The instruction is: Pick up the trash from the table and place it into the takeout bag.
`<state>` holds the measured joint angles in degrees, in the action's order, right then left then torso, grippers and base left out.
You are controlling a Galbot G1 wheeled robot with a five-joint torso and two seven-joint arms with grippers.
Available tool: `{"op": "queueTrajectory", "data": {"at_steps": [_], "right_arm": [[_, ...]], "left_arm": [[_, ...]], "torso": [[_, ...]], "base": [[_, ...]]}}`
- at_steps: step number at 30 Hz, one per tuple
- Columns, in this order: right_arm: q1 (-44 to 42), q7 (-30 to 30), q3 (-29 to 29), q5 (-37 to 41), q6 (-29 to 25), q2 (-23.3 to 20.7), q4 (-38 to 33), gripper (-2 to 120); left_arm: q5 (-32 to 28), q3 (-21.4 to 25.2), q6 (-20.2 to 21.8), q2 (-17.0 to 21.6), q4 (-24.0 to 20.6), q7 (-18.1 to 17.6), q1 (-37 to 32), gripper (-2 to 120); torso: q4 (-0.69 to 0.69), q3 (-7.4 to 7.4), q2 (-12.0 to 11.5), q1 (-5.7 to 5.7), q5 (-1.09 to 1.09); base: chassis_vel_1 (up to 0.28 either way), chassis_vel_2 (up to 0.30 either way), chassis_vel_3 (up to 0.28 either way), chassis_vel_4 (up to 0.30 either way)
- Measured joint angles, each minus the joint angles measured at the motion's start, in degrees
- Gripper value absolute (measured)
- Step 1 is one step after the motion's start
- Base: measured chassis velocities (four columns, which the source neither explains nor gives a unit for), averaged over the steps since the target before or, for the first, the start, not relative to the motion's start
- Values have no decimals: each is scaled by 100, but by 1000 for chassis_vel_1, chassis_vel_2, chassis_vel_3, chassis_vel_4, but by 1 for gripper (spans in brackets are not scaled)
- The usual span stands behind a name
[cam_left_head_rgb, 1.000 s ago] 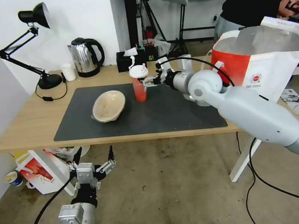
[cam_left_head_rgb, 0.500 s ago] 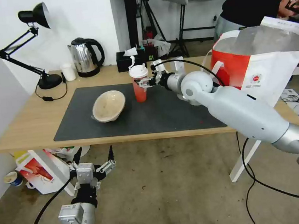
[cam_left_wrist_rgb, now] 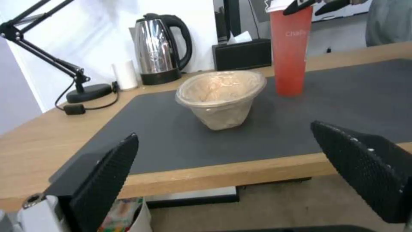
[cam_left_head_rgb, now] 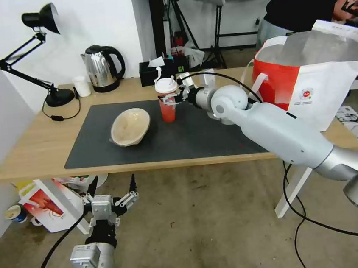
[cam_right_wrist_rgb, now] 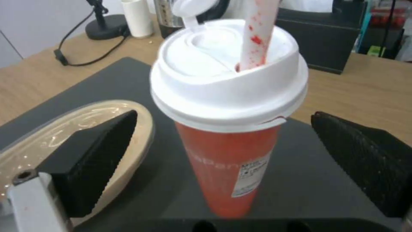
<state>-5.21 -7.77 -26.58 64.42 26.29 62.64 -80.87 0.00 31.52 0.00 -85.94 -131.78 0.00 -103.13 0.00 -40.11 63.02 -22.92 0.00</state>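
A tall red cup point(cam_left_head_rgb: 168, 109) point(cam_right_wrist_rgb: 227, 161) with a white lid and straw stands upright on the dark mat of the table point(cam_left_head_rgb: 31, 145). My right gripper point(cam_left_head_rgb: 170, 99) point(cam_right_wrist_rgb: 223, 117) is open, its fingers on either side of the cup just below the lid. A deep beige bowl point(cam_left_head_rgb: 130, 126) point(cam_left_wrist_rgb: 221, 96) stands upright on the mat to the left of the cup. The red-and-white takeout bag point(cam_left_head_rgb: 310, 82) stands open at the table's right end. My left gripper point(cam_left_head_rgb: 113, 183) point(cam_left_wrist_rgb: 224, 130) hangs open below the table's front edge.
A steel kettle point(cam_left_head_rgb: 102, 69), a small white cup point(cam_left_head_rgb: 82, 86), a black desk lamp point(cam_left_head_rgb: 51, 96) and a black tissue box point(cam_left_head_rgb: 155, 70) line the back edge. A white-and-red box point(cam_left_head_rgb: 50, 205) sits on the floor at the left. A person stands behind the bag.
My right arm has reached further left, bringing its open fingers from beside the cup to either side of it. The cup, the bowl and the left arm have stayed put.
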Motion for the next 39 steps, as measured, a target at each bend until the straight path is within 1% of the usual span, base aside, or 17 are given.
{"op": "queueTrajectory", "data": {"at_steps": [9, 29, 32, 33, 35, 36, 37, 38, 39], "right_arm": [[30, 122, -22, -146, -97, 146, 339, 100], [-10, 344, -23, -297, -170, 299, 619, 100], [-14, 451, -24, -341, -200, 352, 769, 94], [-20, 481, -24, -344, -201, 381, 826, 89], [-26, 488, -24, -345, -202, 391, 844, 88], [-71, 508, -23, -346, -209, 444, 905, 81], [-91, 516, -21, -348, -220, 459, 925, 78], [-91, 516, -21, -348, -220, 459, 925, 78], [-130, 528, -8, -362, -254, 481, 946, 71]], "left_arm": [[0, 0, 0, 0, 0, 0, 0, 100], [0, 0, 0, 0, 0, 0, 0, 100], [0, 0, 0, 0, 0, 0, 0, 100], [0, 0, 0, 0, 0, 0, 0, 100], [0, 0, 0, 0, 0, 0, 0, 100], [0, 0, 0, 0, 0, 0, 0, 100], [0, 0, 0, 0, 0, 0, 0, 100], [0, 0, 0, 0, 0, 0, 0, 100], [0, 0, 0, 0, 0, 0, 0, 100]], "torso": [[0, 0, 0, 0, 0], [1, 0, 0, 0, 0], [0, 0, 0, 0, -1], [0, 0, 0, 0, 0], [1, 0, 0, 0, 0], [0, 0, 0, 0, 0], [1, 0, 0, 0, 0], [1, 0, 0, 0, 0], [1, 0, 0, 0, 0]], "base": [[0, 0, 0, 0], [0, 0, 0, 0], [0, 0, 0, 0], [0, 0, 0, 0], [0, 0, 0, 0], [0, 0, 0, 0], [0, 0, 0, 0], [0, 0, 0, 0], [0, 0, 0, 0]]}}
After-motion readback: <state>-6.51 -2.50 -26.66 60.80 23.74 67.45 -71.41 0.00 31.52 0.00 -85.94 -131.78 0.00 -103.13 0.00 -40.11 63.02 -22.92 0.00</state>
